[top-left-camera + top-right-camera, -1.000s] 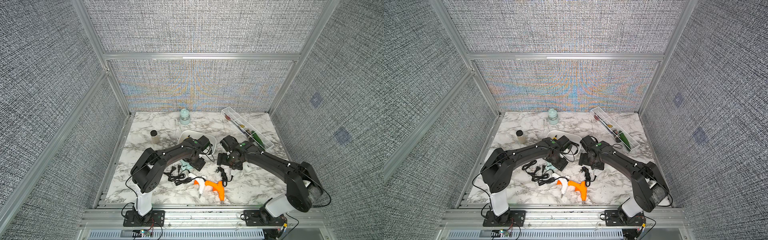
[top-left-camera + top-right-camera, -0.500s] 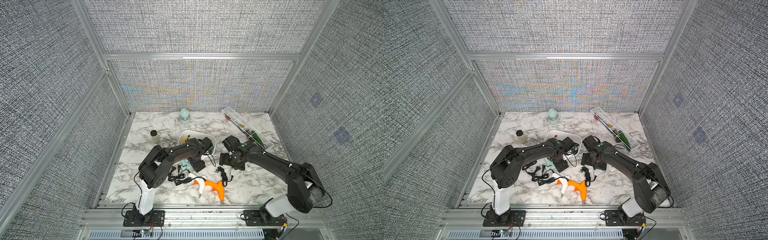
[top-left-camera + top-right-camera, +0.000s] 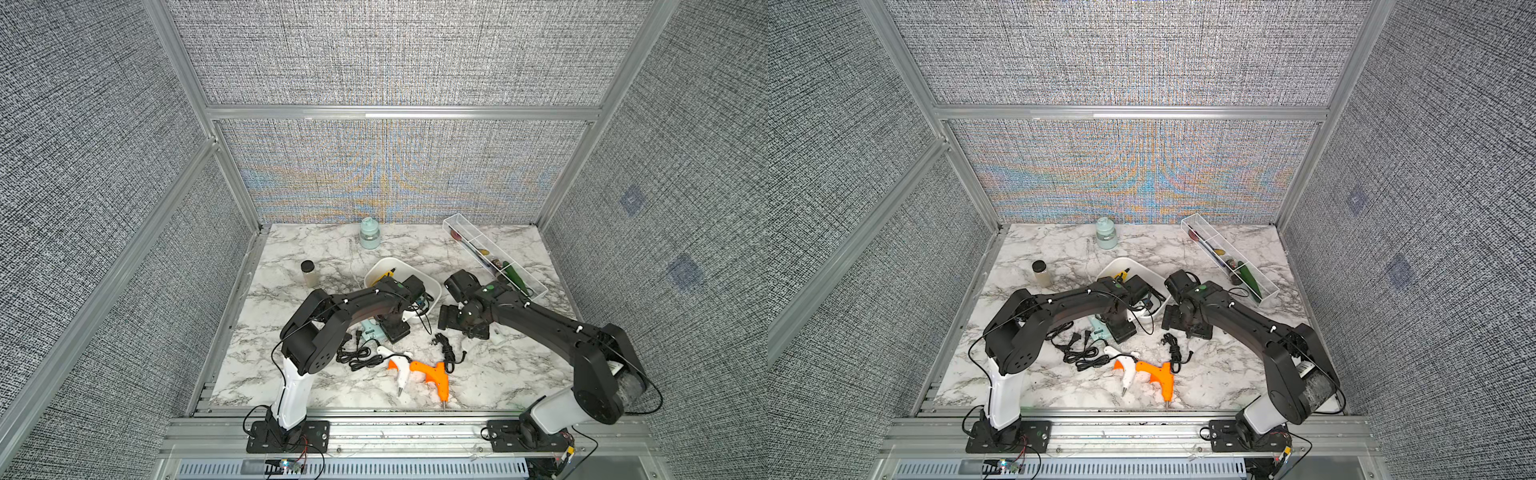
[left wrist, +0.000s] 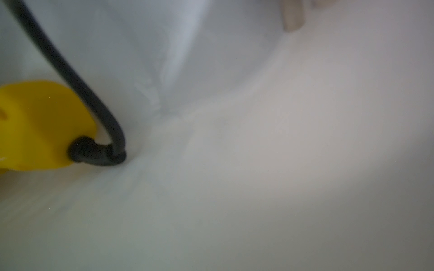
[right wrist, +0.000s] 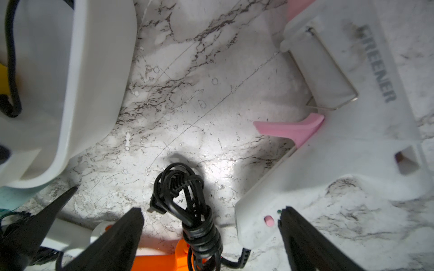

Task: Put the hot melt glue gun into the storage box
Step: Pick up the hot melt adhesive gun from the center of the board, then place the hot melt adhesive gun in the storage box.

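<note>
The left end effector (image 3: 415, 291) reaches down just outside the storage box (image 3: 376, 274), at the teal glue gun. Its fingers are hidden in both top views and do not appear in its wrist view; it is partly open and closing, but whether it has hold of anything cannot be told. Just in front of it, inside the box, lies a yellow glue gun (image 4: 42, 124), resting on the white floor with its black cord (image 4: 70, 77) bent up against the wall.

The right end effector (image 5: 211, 211) hangs low over the table (image 5: 199, 93) just outside the box, fingers spread wide and gripping nothing. A cord bundle (image 5: 185, 187) lies on the table between the fingers. A white glue gun (image 5: 352, 140) with a pink trigger lies flat beside one fingertip; whether they touch is unclear. An orange glue gun (image 5: 164, 260) lies near the base of the fingers. A teal glue gun (image 3: 370, 330) lies on the table under the left arm, just outside the box.
</note>
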`<move>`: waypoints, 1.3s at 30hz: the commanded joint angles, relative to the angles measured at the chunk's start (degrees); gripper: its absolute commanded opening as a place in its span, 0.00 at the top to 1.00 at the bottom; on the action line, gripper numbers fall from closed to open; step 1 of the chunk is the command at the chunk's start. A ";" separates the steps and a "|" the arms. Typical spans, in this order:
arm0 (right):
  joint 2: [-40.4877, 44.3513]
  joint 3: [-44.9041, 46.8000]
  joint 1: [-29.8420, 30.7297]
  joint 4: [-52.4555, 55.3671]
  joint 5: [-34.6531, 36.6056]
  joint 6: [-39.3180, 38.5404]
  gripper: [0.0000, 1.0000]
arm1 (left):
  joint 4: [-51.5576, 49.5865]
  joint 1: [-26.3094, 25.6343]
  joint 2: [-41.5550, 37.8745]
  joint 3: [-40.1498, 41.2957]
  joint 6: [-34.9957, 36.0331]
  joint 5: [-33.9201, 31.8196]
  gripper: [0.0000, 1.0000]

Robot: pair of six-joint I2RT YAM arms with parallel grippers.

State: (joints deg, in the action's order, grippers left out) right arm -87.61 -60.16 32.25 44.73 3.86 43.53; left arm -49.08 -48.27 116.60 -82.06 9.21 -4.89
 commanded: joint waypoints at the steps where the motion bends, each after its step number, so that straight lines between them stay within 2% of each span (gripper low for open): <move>1: -0.22 -0.37 0.05 0.71 0.54 -0.37 0.04 | -3.64 0.10 -1.36 0.41 0.06 -2.05 0.39; 6: -0.12 -0.53 0.01 0.62 0.62 -0.33 0.04 | -4.53 0.41 -2.25 1.02 -0.55 -4.33 0.43; 10: -0.10 -0.50 -0.08 0.71 0.71 -0.35 0.04 | -4.21 1.20 -2.30 1.64 -0.95 -4.13 0.54; 16: -0.13 -0.75 -0.18 0.81 0.80 -0.54 0.04 | -3.76 1.73 -1.65 1.64 -1.04 -3.78 0.57; 21: -0.22 -1.01 -0.35 0.80 0.79 -0.68 0.04 | -4.47 1.79 -1.99 1.06 -1.45 -4.39 0.64; 22: -0.36 -1.16 -0.39 0.75 0.84 -0.74 0.04 | -4.99 1.80 -2.32 0.73 -1.81 -5.43 0.80; 23: -0.45 -1.27 -0.43 0.80 0.80 -0.87 0.04 | -5.19 1.81 -3.09 0.56 -2.27 -6.82 0.89; 25: -0.47 -1.56 -0.56 0.80 0.89 -0.98 0.04 | -5.67 1.93 -6.30 -0.07 -3.06 -9.41 0.95; 28: -0.85 -1.88 -0.78 0.80 0.98 -1.33 0.04 | -6.84 2.84 -10.73 -3.17 -4.65 -12.49 1.00; 32: -1.62 -2.48 -1.05 0.62 0.97 -1.84 0.04 | -9.01 4.48 -14.81 -9.70 -6.04 -14.63 1.00; 39: -1.57 -3.05 -1.52 0.43 1.32 -2.03 0.04 | -14.23 4.93 -16.24 -26.06 -4.23 -16.89 1.00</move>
State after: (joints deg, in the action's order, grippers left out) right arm -89.34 -62.89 30.94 44.66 4.25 41.89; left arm -60.49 -43.40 100.71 -103.28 4.05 -19.70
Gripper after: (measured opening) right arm 0.957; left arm 0.392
